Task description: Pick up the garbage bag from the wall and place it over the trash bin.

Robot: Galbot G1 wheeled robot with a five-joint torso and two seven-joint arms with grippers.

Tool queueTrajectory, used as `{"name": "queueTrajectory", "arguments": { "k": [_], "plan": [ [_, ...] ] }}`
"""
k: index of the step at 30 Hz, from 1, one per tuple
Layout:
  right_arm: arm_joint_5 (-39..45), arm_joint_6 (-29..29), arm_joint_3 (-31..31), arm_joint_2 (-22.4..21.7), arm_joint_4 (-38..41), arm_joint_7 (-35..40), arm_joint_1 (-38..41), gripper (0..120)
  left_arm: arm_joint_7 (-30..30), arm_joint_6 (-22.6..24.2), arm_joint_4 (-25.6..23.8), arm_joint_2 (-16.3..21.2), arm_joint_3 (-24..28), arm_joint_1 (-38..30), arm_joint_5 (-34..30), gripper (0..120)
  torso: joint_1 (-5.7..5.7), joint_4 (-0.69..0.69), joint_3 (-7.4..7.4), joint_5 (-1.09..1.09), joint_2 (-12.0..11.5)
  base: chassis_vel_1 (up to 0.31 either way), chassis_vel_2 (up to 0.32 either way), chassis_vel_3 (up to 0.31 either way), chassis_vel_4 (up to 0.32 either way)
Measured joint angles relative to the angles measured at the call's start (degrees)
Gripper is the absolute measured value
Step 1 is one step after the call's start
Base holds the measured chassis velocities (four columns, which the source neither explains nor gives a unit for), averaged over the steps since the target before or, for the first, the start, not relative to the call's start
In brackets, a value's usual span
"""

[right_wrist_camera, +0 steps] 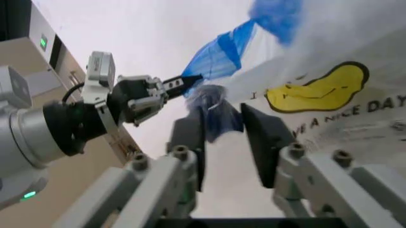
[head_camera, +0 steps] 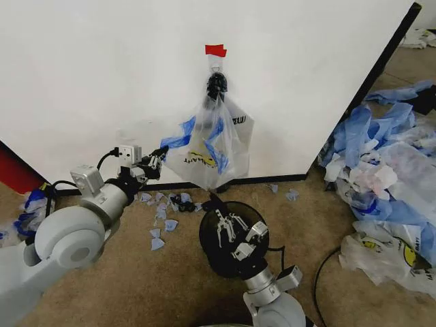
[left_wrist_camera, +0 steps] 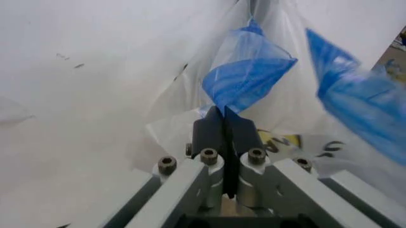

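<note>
The bag [head_camera: 208, 146] hangs on the wall [head_camera: 88, 75] from a black clip [head_camera: 216, 85] under a strip of red tape [head_camera: 215, 50], well above both grippers. The left gripper [head_camera: 159, 155] is pinched shut on the bag's blue handle [left_wrist_camera: 244, 83], at the bag's near edge. The right gripper [head_camera: 219, 219] is raised just under the bag's bottom corner, its jaws spread with a blue fold [right_wrist_camera: 216, 111] between them, not yet clamped. The bin [head_camera: 231, 238] sits on the floor directly beneath that gripper. I'd say the pick-up is in hand: one side is held, the other is about to be. Next the right gripper needs to close, then both must pull the bag free of the clip.
</note>
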Motion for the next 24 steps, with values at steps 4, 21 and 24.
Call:
{"name": "queueTrajectory", "arguments": {
  "k": [4,21,24],
  "plan": [
    [-0.5,-0.2,-0.23,0.0,-0.16,0.11,0.34,34,0.02,0.02,0.04,-0.12,0.03,0.29,0.0,0,0.0,0.0,0.0,0.0,0.0,0.0,0.0,0.0,0.0],
    [-4.15,-5.74,2.86,-4.42,4.6,3.62,3.84,98,0.18,0.09,0.75,-1.31,0.45,0.96,1.01,0,0.0,-0.01,0.0,0.0,0.0,0.0,0.0,0.0,0.0],
    [-4.77,-8.21,2.91,-6.3,4.6,6.5,6.89,100,0.27,0.11,0.82,-1.55,0.55,0.93,1.11,0,0.0,0.0,0.0,-0.01,0.0,0.0,0.0,0.0,0.0]
  ]
}}
